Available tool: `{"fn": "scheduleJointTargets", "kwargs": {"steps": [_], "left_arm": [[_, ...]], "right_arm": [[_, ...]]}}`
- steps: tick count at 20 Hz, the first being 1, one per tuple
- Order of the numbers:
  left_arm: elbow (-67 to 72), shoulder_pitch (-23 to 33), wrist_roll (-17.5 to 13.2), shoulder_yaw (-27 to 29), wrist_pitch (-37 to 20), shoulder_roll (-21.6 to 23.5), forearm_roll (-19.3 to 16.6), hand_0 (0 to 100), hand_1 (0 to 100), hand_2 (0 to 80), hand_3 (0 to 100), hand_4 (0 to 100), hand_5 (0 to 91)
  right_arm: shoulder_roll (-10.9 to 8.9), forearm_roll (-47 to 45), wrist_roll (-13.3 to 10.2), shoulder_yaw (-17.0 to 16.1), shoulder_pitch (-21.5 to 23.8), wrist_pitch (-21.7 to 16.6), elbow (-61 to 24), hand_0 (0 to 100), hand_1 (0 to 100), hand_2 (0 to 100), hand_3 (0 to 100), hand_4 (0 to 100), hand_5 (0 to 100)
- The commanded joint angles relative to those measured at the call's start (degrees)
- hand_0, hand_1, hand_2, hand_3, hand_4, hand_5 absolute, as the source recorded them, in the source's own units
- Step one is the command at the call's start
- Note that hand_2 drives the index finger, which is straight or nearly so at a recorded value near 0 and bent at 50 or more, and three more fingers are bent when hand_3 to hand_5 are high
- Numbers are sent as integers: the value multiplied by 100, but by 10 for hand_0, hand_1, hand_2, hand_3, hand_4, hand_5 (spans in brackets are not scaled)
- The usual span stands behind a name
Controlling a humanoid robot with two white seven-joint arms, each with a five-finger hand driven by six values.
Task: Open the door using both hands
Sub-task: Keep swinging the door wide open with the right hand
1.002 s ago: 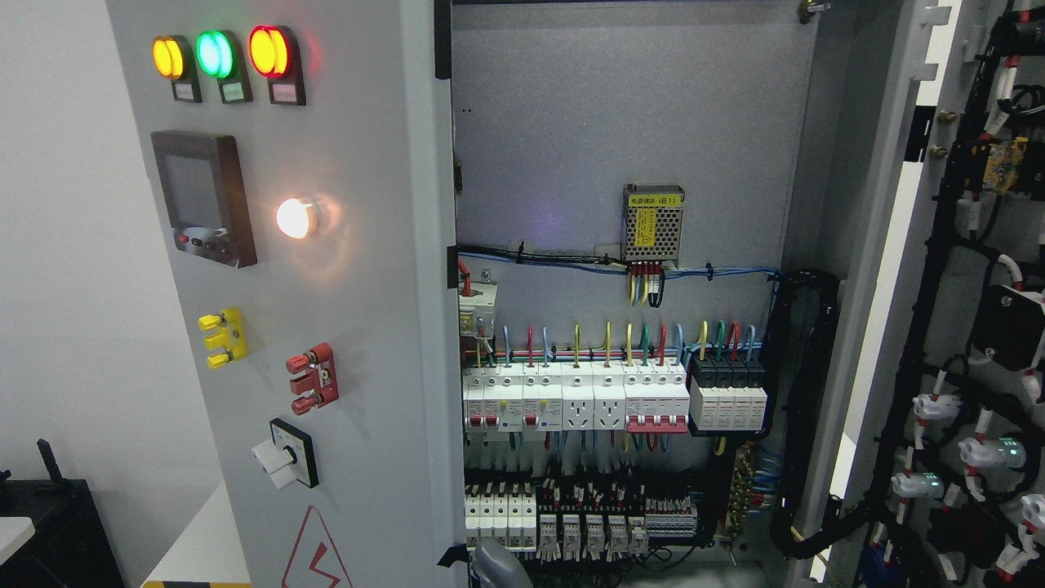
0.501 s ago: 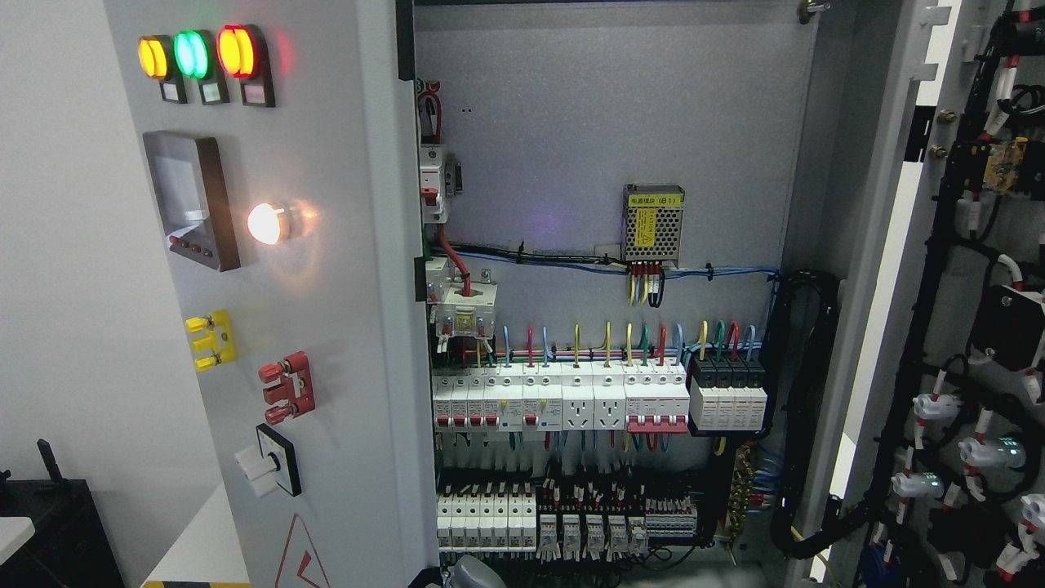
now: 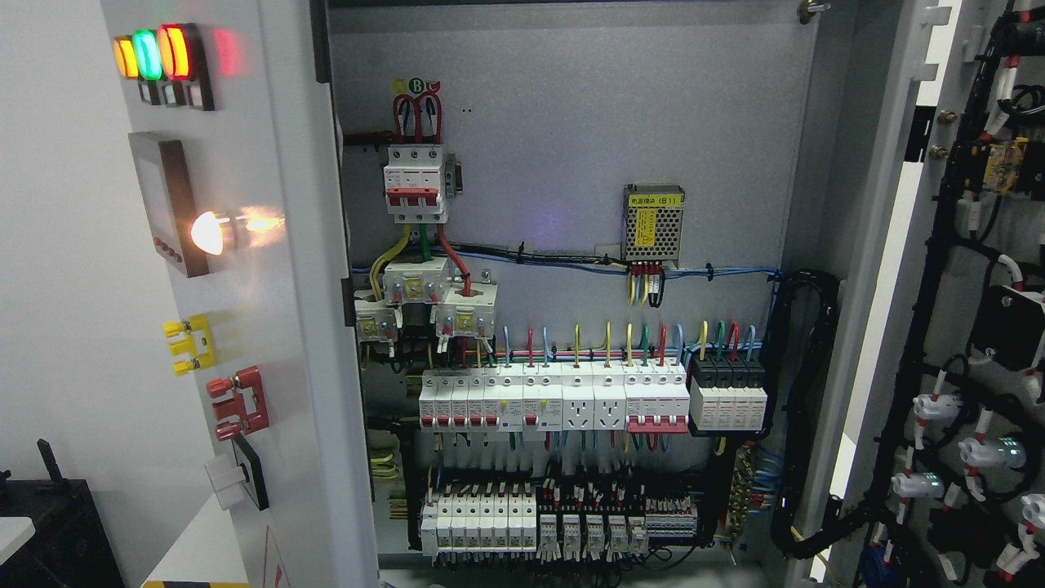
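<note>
Now neither of my hands shows anywhere in the frame, so I cannot tell whether my fingers are apart, together or clamped on anything.

At the left of the frame the left cabinet door (image 3: 269,327) stands swung well outward, its face seen at a steep angle. On it, at the upper left, sit three lit indicator lamps (image 3: 151,53), amber, green and red in a row. Below them is a dark-framed display panel (image 3: 167,204), with a glowing white lamp (image 3: 208,233) just beside it. Lower down the door carry a yellow terminal block (image 3: 189,345), a red terminal block (image 3: 238,402) and a rotary switch (image 3: 241,472).

At the right of the frame the right cabinet door (image 3: 971,327) is also open, its inner side showing black cable bundles and the backs of fittings.

Between the two doors the cabinet interior (image 3: 571,122) lies exposed. A red-handled main breaker (image 3: 416,181) sits at upper centre-left, a small perforated power supply (image 3: 652,222) with a yellow label at centre, and a row of white circuit breakers (image 3: 555,400) runs across the middle, with a further row of terminals (image 3: 522,518) near the bottom.
</note>
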Motion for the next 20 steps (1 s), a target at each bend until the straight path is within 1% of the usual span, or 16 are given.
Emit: {"fn": "scheduleJointTargets", "kwargs": {"steps": [1, 3, 5, 14, 18, 20], "left_arm": [[-53, 185, 0, -70, -1, 0, 1, 0, 0, 0, 0, 33, 0], [-53, 185, 0, -70, -1, 0, 1, 0, 0, 0, 0, 33, 0], [-53, 185, 0, -70, -1, 0, 1, 0, 0, 0, 0, 33, 0], [-53, 185, 0, -70, -1, 0, -7, 0, 0, 0, 0, 33, 0], [-53, 185, 0, -70, -1, 0, 1, 0, 0, 0, 0, 33, 0], [-53, 184, 0, -70, -1, 0, -7, 0, 0, 0, 0, 33, 0]], "right_arm": [[210, 0, 0, 387, 7, 23, -79, 0, 0, 0, 0, 0, 0], [325, 0, 0, 466, 7, 41, -79, 0, 0, 0, 0, 0, 0], [360, 9, 0, 546, 7, 50, -79, 0, 0, 0, 0, 0, 0], [360, 166, -53, 695, -2, 68, -70, 0, 0, 0, 0, 0, 0], [360, 202, -62, 844, -37, 68, -62, 0, 0, 0, 0, 0, 0], [369, 219, -79, 853, -54, 68, -35, 0, 0, 0, 0, 0, 0]]}}
